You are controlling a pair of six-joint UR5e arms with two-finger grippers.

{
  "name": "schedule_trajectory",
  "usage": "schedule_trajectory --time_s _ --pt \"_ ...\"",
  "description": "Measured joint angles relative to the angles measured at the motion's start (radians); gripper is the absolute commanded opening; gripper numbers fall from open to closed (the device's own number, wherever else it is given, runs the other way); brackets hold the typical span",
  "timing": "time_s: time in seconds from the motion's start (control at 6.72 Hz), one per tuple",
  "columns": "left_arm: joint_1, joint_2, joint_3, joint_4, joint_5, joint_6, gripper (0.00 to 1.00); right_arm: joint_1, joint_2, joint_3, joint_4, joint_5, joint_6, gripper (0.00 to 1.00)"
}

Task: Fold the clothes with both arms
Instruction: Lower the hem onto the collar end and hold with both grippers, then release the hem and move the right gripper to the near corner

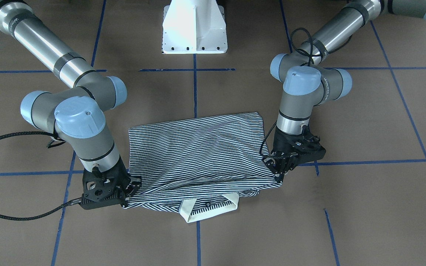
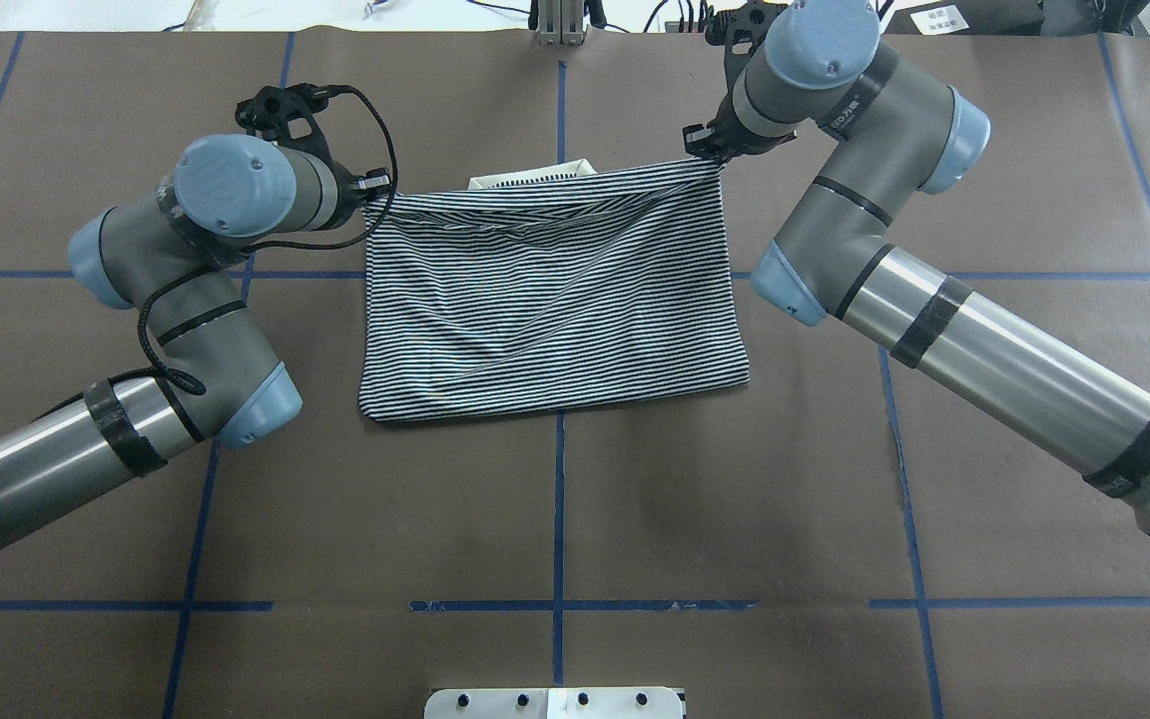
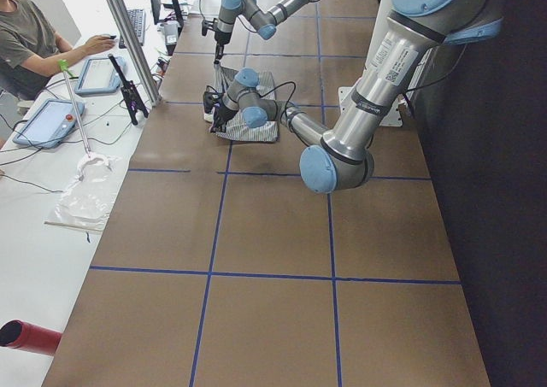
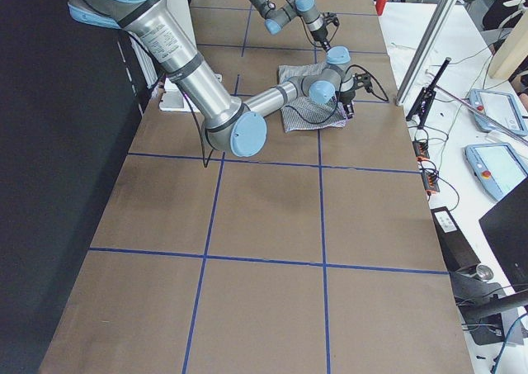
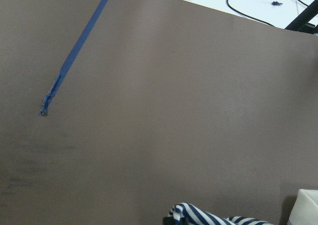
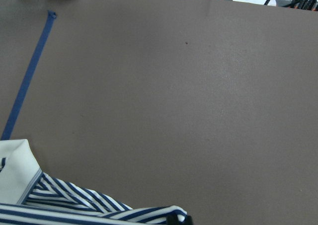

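Observation:
The striped polo shirt lies on the brown table, folded over on itself. Its cream collar pokes out at the far edge. My left gripper is shut on one far corner of the upper layer. On the opposite far corner my right gripper is shut too. The fabric is drawn taut between them, with creases running toward both grips. A bit of striped cloth shows at the bottom of the left wrist view. In the right wrist view I see striped cloth and the collar.
The white pedestal base stands at the near table edge behind the shirt. Blue tape lines cross the brown surface. A person sits at a side desk with tablets beyond the table's far edge.

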Motion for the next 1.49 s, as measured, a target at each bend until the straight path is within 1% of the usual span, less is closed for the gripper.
schedule_trajectory --time_s 0.15,0.3,0.59,0.74,0.89,1.04,1.19,1.34,1.49 --pt "0.000 -0.005 0.000 0.000 0.000 -0.001 0.47 -0.002 0.001 0.000 0.005 0.000 0.002 0.15" --pt "0.001 -0.007 0.001 -0.001 0.000 -0.002 0.99 -0.004 -0.001 0.001 0.019 0.000 0.005 0.99" --pt "0.001 -0.012 0.001 0.000 0.000 -0.001 1.00 -0.003 -0.012 0.000 0.039 0.010 0.010 1.00" --pt "-0.001 -0.015 0.001 0.001 -0.004 0.000 1.00 -0.001 -0.019 0.001 0.041 0.035 0.011 1.00" --pt "-0.002 -0.016 0.000 0.000 -0.018 0.001 1.00 0.001 -0.041 0.025 0.042 0.077 0.013 1.00" --pt "-0.004 -0.017 -0.003 -0.001 -0.040 0.001 1.00 -0.003 -0.094 0.102 0.039 0.124 0.023 1.00" --pt "-0.005 -0.019 -0.009 -0.001 -0.054 0.002 1.00 -0.020 -0.164 0.206 0.034 0.159 0.062 1.00" --pt "-0.005 -0.019 -0.027 0.002 -0.059 0.001 1.00 -0.056 -0.242 0.305 0.033 0.174 0.132 0.99" --pt "-0.005 -0.016 -0.058 0.009 -0.061 -0.001 1.00 -0.106 -0.301 0.365 0.035 0.162 0.184 0.98"
